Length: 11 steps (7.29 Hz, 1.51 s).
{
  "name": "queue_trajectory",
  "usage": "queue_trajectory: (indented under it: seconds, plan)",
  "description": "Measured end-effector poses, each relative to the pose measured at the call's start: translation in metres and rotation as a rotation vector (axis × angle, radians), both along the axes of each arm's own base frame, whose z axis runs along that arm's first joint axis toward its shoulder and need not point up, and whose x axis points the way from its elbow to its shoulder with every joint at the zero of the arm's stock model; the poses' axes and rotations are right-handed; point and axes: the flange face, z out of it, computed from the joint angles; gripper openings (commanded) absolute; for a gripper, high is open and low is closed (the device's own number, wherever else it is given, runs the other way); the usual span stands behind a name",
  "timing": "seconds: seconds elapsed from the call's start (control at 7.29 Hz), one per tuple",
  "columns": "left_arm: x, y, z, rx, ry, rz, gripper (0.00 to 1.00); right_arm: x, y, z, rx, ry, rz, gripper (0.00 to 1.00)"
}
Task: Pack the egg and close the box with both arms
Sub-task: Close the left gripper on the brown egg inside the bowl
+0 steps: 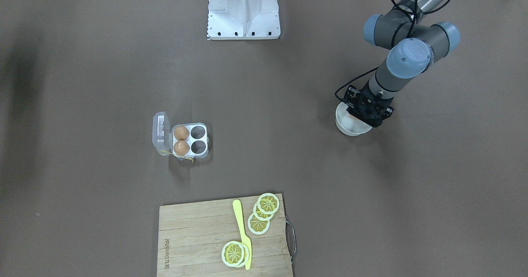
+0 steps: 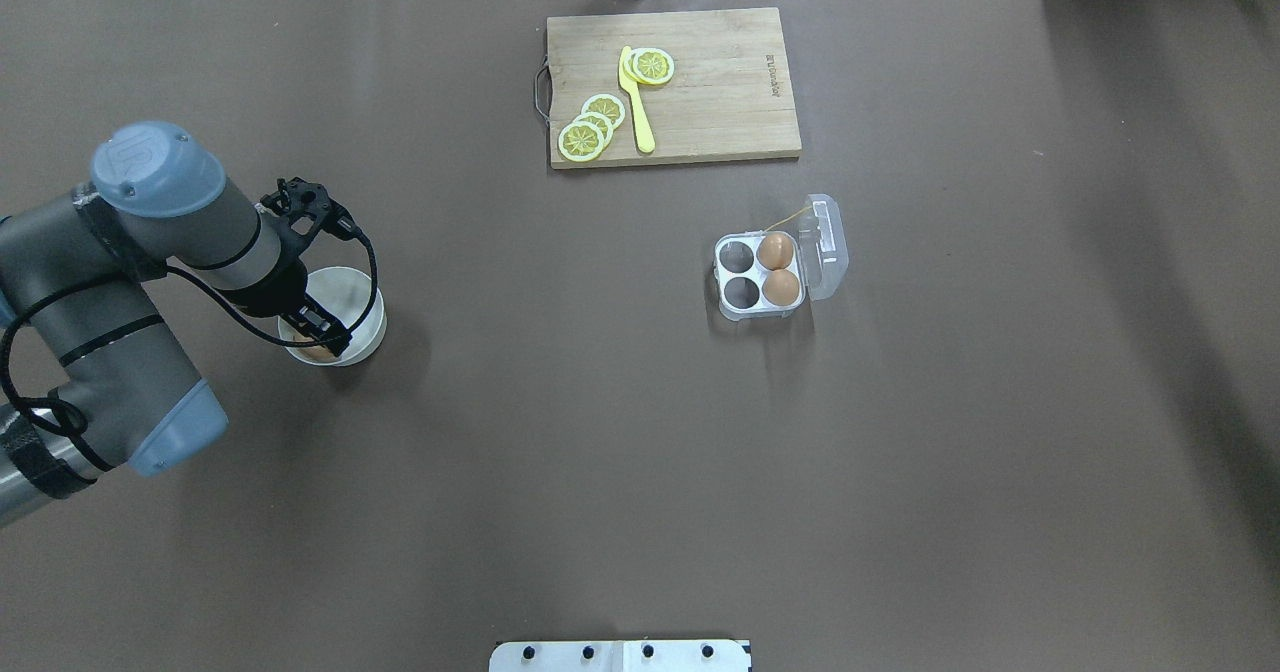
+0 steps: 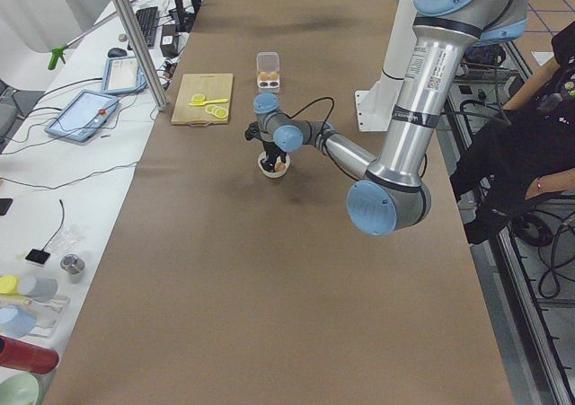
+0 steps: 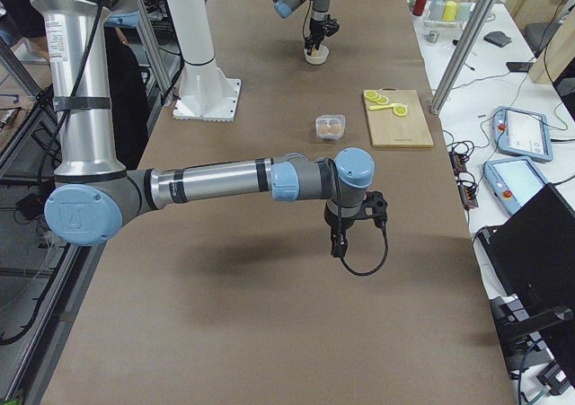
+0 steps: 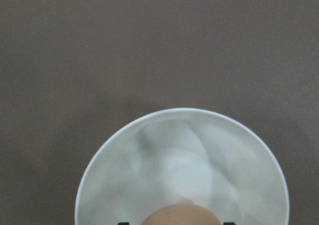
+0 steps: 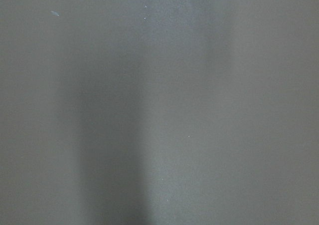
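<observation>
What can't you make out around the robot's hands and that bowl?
The egg: the left wrist view's bottom edge cuts off most of it; overhead, the left gripper covers it in the bowl.
The left gripper's jaws: partly hidden by its own body, but part open.
The right gripper: only in the right side view, too small to judge whether open or shut.

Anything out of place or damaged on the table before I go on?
Nothing stands out. The box sits flat with its lid open, two eggs seated whole in their cups, two cups empty. The bowl is upright with the egg inside it, under the left hand. No spill or crack shows.
</observation>
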Motion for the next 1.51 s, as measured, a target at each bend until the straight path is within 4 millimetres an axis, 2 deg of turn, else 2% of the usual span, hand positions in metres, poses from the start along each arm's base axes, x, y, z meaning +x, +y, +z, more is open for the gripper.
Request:
queue_trajectory:
  seconds: [0.14, 0.41, 1.1, 1.51]
  plan:
    - [0.003, 0.0023, 0.0016, 0.004, -0.006, 0.001, 0.7, 0.0, -0.0002, -0.0004, 0.001, 0.0, 0.0, 1.0]
    - [0.008, 0.0065, 0.0044, 0.016, -0.021, 0.0, 0.62, 0.0, -0.0003, -0.0009, 0.002, -0.001, 0.0, 1.0]
    - [0.0073, 0.0096, 0.0054, 0.02, -0.025, 0.001, 0.34, -0.0001, -0.0003, -0.0021, 0.003, -0.001, 0.001, 1.0]
    - [0.0064, 0.0098, -0.0013, 0.027, -0.014, 0.004, 0.34, 0.0, 0.0003, -0.0016, 0.002, -0.001, 0.001, 1.0]
